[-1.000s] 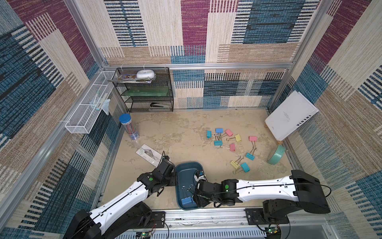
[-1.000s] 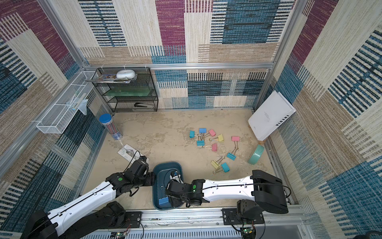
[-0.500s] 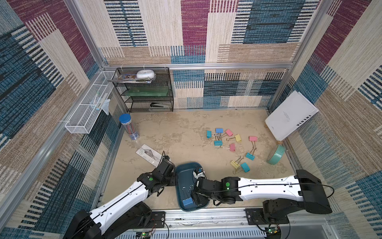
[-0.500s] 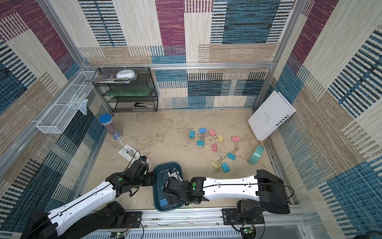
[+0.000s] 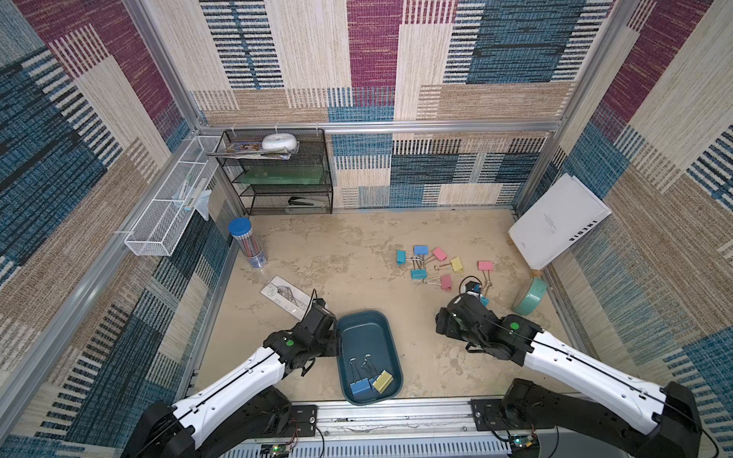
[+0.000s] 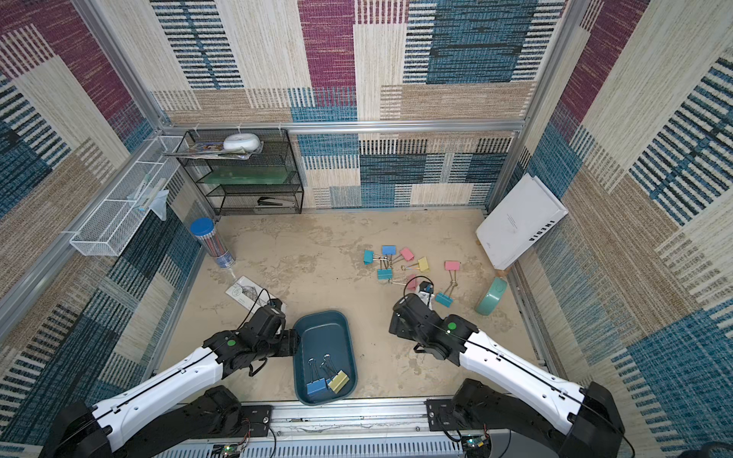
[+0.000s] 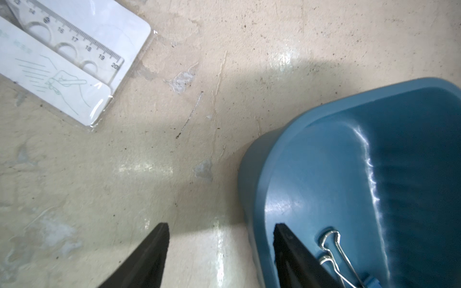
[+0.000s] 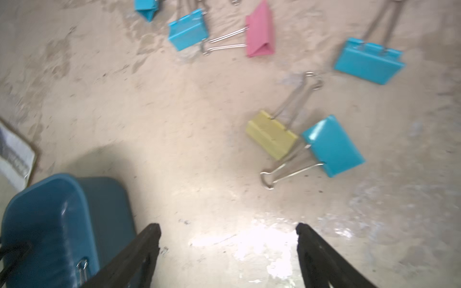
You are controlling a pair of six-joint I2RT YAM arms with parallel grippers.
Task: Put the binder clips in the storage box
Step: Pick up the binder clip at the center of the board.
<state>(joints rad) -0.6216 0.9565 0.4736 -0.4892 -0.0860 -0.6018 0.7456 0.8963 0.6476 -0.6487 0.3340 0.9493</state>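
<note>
Step in hand: retrieval of the next clip by the right end effector. Its jaws are seen wide apart and empty, over bare surface to the right of the storage box. The loose binder clips are scattered farther out on that same side; three stored clips are seen at the near end of the storage box.

The yellow clip, judged nearest the storage box, should be selected. As it lies touching or just beside the teal clip, the jaws should be aligned across the coloured body, not the wire handles, so that one clip alone is taken. Closure should be made only once the body is bracketed by both jaws.

The right arm is extended forward, with the wrist pitched down towards the clips. The left arm is laid along the left wall of the storage box; the left end effector is set part open astride that wall, one finger inside and one outside, and nothing is clamped
</note>
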